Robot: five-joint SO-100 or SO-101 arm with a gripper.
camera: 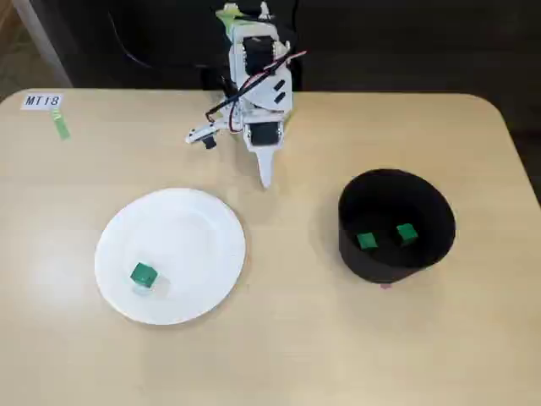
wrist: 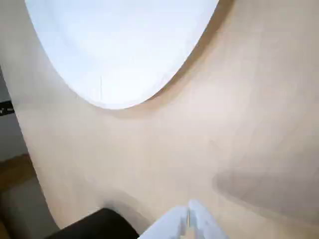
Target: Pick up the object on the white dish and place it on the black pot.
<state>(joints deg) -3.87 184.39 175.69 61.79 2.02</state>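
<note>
1. The white dish [camera: 170, 255] lies on the light wooden worktop [camera: 287, 338] and serves as the landmark here; in the fixed view it sits left of centre.
2. A tiny green cube [camera: 143, 275] rests on the white dish, in its lower-left part, away from the rim.
3. The black pot [camera: 396, 225] stands well apart from the white dish, to its right in the fixed view; inside it lie two more green cubes [camera: 366, 241] [camera: 407, 233], side by side and not touching.
4. The end effector [camera: 265, 172] hangs above and to the right of the white dish, near its rim but clear of it, tip pointing down at the bare worktop.
5. In the wrist view the end effector [wrist: 188, 219] shows its white fingers [wrist: 172, 226] pressed together with only a thin seam between them, holding nothing; the white dish [wrist: 119, 45] fills the upper part of that view.
6. A small label reading MT18 [camera: 42, 101] with a green strip of tape [camera: 61, 126] sits far up-left of the white dish.
</note>
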